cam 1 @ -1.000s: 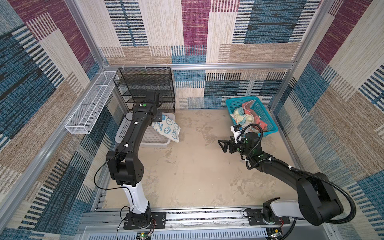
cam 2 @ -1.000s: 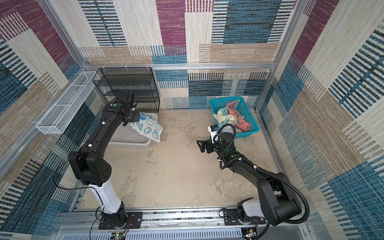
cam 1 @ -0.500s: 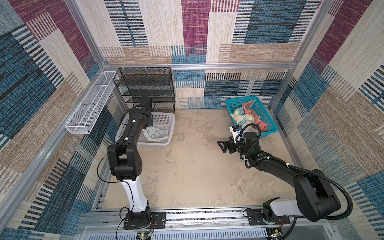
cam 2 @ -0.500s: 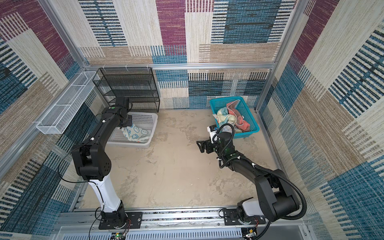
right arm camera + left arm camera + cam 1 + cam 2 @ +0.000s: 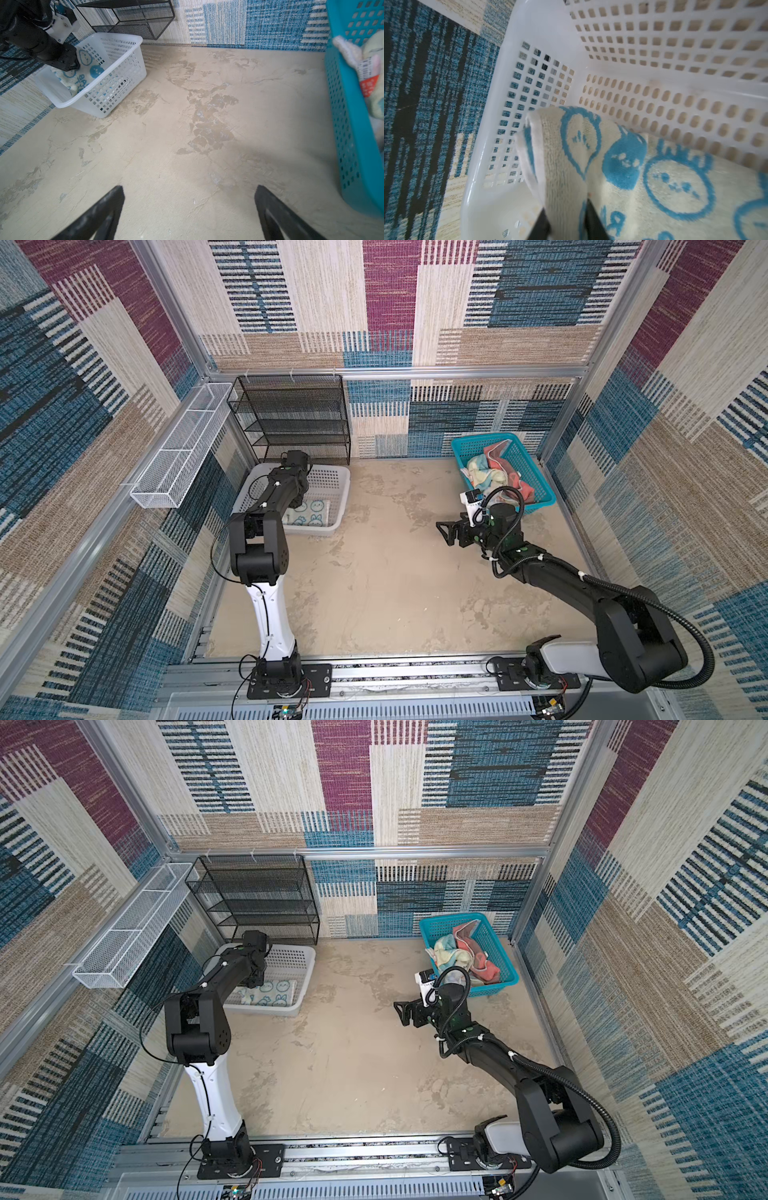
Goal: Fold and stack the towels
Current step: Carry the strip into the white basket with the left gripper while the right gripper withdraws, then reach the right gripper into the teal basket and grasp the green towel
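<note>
The main danger is at the left hand (image 5: 565, 205). Its two fingers stand a little apart, with a thick fold of the blue-faced towel (image 5: 623, 166) between them. I cannot tell whether they press the fold or only stand around it. If the hand goes up before the fingers are free, the pile of the cloth can catch on a finger. Then the towel would rise with it and the fold would open. The end of the towel near the basket corner is already a little raised and curled, so it could roll over easily.

The second danger is at the teal basket (image 5: 540, 499). The cloths (image 5: 494, 472) in it lie crumpled together. A grasp there will probably lift two at once, or drag the light basket over the table (image 5: 374, 572).

The white basket (image 5: 332, 489) stands at the back left of the table, under the left arm. It holds one folded towel, the blue-faced one, lying flat on its floor toward the front wall. The teal basket, at the back right, holds a loose heap: a pale yellow and teal cloth, a coral one, and a whitish one with a barcode label hanging at the rim.

The right hand (image 5: 189, 188) is wide open and holds nothing. It hangs over bare table just beside the teal basket.
</note>
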`<action>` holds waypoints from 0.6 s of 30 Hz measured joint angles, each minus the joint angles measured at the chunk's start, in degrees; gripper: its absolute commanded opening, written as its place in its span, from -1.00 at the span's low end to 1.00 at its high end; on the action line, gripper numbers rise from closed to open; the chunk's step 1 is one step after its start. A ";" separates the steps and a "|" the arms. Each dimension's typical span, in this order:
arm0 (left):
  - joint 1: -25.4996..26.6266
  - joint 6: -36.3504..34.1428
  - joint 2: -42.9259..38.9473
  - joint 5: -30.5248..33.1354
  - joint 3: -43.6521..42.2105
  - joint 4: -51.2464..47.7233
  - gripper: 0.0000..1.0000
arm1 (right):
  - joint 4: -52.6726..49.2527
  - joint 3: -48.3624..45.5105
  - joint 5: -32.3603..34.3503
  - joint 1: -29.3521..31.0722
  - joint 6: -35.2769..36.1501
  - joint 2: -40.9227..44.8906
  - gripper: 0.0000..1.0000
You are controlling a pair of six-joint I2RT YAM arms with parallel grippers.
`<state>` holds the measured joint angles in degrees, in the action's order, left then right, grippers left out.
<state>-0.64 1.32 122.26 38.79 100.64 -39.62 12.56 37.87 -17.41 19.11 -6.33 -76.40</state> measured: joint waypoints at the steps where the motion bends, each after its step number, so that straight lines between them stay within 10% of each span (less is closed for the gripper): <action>1: -0.04 -0.02 0.42 0.68 0.26 0.00 0.73 | -0.17 0.00 0.00 0.00 0.00 0.02 1.00; 2: -0.09 -0.22 0.68 1.57 0.50 -0.17 0.98 | -0.24 0.00 0.00 0.00 0.00 0.04 1.00; 18: 1.90 0.07 -13.38 -6.45 -3.50 -0.55 0.97 | -1.73 3.02 9.05 -0.02 -2.12 0.92 1.00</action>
<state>1.26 1.39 108.88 32.34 97.14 -40.16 10.83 40.88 -8.36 19.09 -8.45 -75.48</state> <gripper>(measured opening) 0.989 0.998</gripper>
